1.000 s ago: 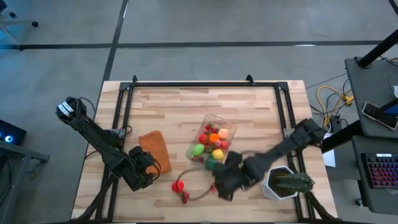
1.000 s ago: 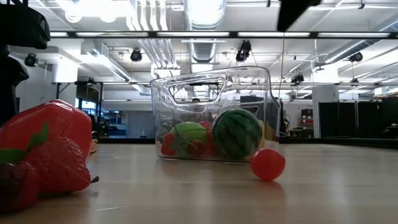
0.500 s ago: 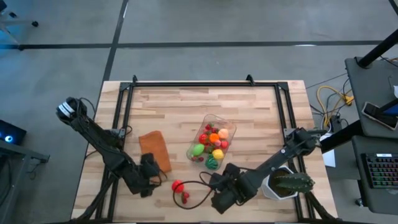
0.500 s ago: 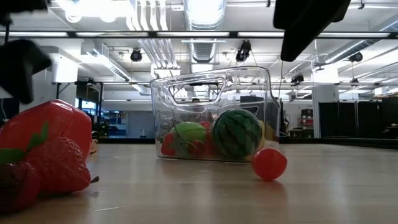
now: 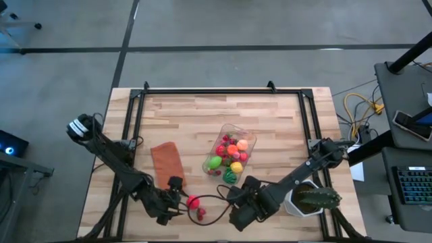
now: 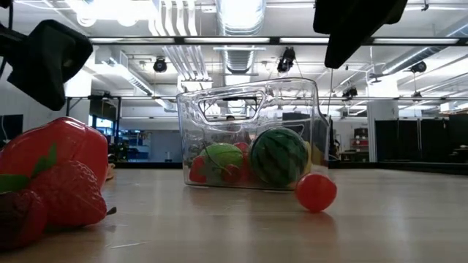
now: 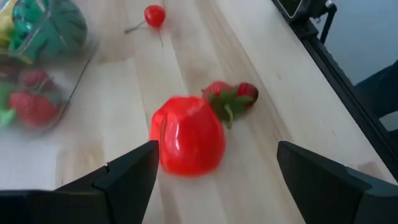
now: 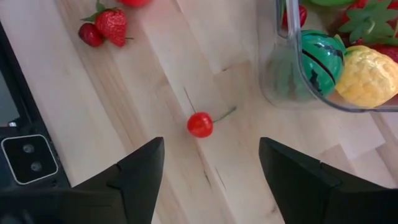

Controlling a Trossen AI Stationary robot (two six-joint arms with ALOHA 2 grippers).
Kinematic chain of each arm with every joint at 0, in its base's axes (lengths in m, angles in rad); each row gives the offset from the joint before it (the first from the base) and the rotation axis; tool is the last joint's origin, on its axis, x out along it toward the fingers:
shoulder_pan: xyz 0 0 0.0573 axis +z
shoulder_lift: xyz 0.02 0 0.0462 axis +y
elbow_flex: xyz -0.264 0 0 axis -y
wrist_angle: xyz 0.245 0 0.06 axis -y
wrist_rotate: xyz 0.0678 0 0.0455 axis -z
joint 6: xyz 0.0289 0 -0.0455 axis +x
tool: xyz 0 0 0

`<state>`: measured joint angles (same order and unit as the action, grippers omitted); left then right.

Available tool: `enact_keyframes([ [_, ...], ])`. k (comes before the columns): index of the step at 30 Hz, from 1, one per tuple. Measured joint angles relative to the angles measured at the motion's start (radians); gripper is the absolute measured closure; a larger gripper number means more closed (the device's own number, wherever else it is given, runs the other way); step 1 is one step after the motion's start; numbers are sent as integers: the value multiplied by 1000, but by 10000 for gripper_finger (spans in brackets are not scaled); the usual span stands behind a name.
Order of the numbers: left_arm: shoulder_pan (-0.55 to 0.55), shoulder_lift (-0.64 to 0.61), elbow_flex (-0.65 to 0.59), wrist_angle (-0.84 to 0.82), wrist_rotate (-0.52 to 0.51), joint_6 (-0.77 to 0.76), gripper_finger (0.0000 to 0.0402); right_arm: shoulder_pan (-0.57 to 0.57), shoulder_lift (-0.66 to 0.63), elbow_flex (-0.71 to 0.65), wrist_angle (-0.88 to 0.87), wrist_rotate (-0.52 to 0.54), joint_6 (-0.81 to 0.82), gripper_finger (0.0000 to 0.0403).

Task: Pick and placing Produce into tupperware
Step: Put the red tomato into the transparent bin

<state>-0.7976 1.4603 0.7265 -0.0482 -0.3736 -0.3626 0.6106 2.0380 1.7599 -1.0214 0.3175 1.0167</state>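
The clear tupperware [image 5: 251,142] stands mid-table and holds a green watermelon [image 6: 278,155], a yellow fruit [image 8: 367,78], and red, orange and green pieces. A plum-sized red fruit [image 7: 186,134] lies on the wood near the table's near edge, with a pair of strawberries [image 7: 230,96] beside it. A red cherry [image 8: 199,124] lies on the table by the tupperware's near end. My left gripper [image 7: 214,186] is open, with the red fruit just ahead between its fingers. My right gripper [image 8: 217,180] is open above the cherry.
A flat brown-orange rectangle [image 5: 167,162] lies left of the tupperware. A green plant in a white pot [image 5: 310,199] stands at the near right, beside my right arm. A black frame [image 5: 202,91] runs round the table. Bare wood lies toward the far edge.
My left gripper has moved toward the table's right and near edge, nearing the red fruit, still open. My right gripper drew back from the tupperware's near end toward the near edge, then held still. The fruits stayed where they were.
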Motion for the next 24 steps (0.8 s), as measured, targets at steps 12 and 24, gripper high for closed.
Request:
enact_keyframes([
  [12,51,85,25,36,-28,2,91,1,0,0,1,-11,42,151],
  [24,105,114,26,42,95,-50,91,0,0,0,1,-11,22,154],
])
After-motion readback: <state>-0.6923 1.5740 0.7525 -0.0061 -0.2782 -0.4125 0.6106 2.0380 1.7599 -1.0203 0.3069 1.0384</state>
